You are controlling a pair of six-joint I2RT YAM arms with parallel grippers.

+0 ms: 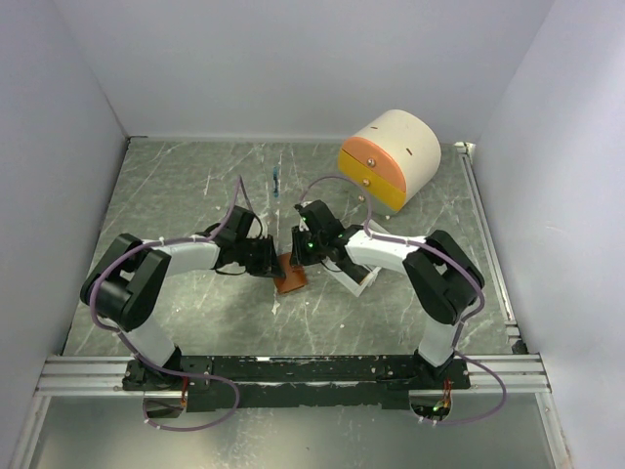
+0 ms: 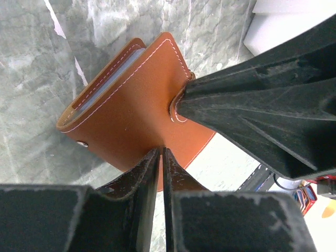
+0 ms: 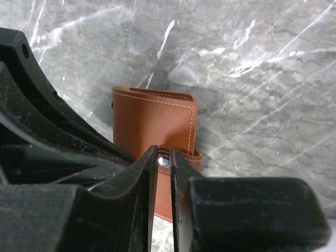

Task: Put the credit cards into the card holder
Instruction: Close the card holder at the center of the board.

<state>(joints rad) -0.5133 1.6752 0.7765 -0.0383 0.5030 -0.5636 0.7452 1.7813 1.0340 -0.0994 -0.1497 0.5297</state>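
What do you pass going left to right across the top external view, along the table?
left gripper → card holder → white tray → drawer box. The right gripper overlaps the card holder, so it is left out.

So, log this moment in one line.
card holder: folded | left gripper: pinching its edge | right gripper: pinching its snap tab

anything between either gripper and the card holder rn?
Nothing visible. Both grippers have their fingers on the card holder: the left gripper pinches one edge and the right gripper pinches its snap strap. The holder is folded, though, so its own cover lies over the pockets.
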